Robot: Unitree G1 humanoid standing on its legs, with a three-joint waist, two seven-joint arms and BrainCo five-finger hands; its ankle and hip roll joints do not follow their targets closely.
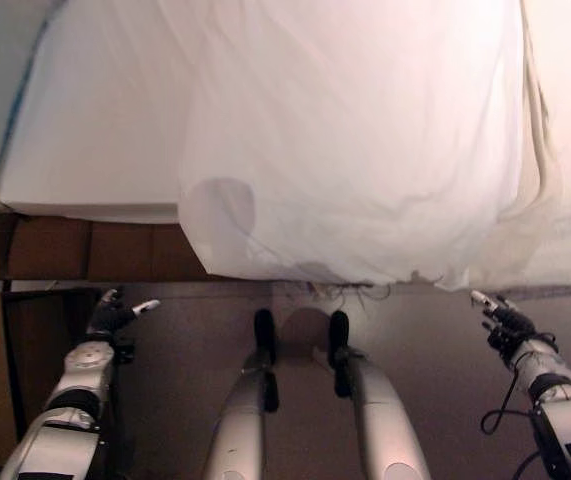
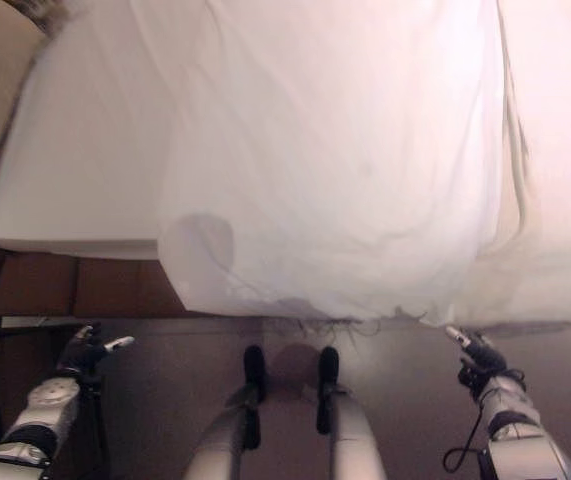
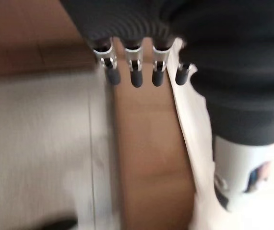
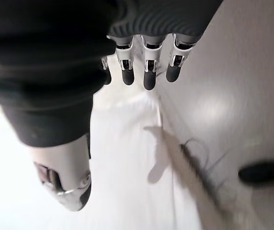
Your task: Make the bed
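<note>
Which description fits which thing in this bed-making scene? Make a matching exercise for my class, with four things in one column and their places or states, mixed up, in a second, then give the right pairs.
Things:
1. white sheet
2. mattress
3. left hand
4. right hand

Places or states:
A. bare and uncovered on the robot's left part of the bed
B. open, low by the brown bed frame
C. hangs over the near edge of the bed toward the floor
D. open, just below the sheet's hanging corner

Pairs: 1-C, 2-A, 3-B, 4-D
</note>
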